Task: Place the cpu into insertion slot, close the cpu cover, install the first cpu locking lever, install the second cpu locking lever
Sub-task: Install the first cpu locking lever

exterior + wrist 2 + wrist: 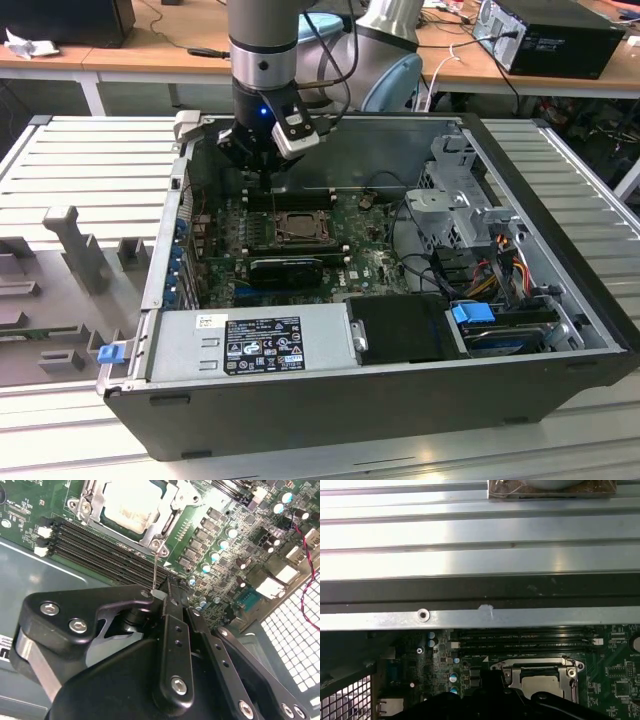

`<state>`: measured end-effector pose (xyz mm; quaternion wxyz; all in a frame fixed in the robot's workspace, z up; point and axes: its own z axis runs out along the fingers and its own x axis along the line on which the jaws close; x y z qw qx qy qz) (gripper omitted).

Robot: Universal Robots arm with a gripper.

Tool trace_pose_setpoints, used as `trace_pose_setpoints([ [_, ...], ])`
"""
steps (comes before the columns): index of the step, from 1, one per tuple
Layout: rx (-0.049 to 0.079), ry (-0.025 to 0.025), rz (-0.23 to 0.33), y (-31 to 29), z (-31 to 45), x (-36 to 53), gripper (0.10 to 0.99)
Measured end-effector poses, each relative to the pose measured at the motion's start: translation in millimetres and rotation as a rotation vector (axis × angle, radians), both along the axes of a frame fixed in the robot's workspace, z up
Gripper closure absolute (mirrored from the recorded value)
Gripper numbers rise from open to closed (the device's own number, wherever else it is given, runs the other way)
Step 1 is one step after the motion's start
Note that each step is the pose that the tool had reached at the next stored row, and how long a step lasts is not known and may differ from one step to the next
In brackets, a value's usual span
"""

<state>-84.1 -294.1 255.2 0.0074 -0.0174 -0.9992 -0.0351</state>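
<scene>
**Chip seated, cover down, gripper on a locking lever**

We are seeing the cpu (131, 502) lying flat in the insertion slot (300, 226). Its pale metal top is showing through the window of the cpu cover (91, 502), which is lying down over it. At one corner of the socket a thin wire locking lever (155, 565) is standing up off the board. Its free end is meeting the tips of the gripper (161, 596). We are reading the fingers as drawn narrow and holding nothing between them.

Just beside the socket, the black memory slots (100, 545) are running in a row on the green motherboard (197, 515), and the gripper is hanging over them. In the first wrist view these slots are lying between the socket and the case wall (480, 617).

In the exterior view we are seeing the arm (262, 40) standing upright over the open computer case (300, 400), at the side farthest from that camera. Its wrist is pointing the gripper straight down, low over the board, just behind the socket. A small white camera (297, 135) is riding on the wrist, on the exterior view's right. The grey power supply (250, 340) is sitting along the near side of the case, well apart from the gripper.
</scene>
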Motion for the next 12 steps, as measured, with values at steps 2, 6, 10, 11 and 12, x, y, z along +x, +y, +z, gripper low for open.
trace_pose_setpoints([
  [2,0.0,0.0,0.0,0.0,0.0,1.9,0.98],
  [6,0.0,0.0,0.0,0.0,0.0,4.4,0.98],
  [10,0.0,0.0001,0.0,0.0,0.0,8.7,0.98],
  [11,0.0,0.0,0.0,0.0,0.0,9.8,0.98],
  [12,0.0,0.0,0.0,0.0,0.0,10.4,0.98],
])
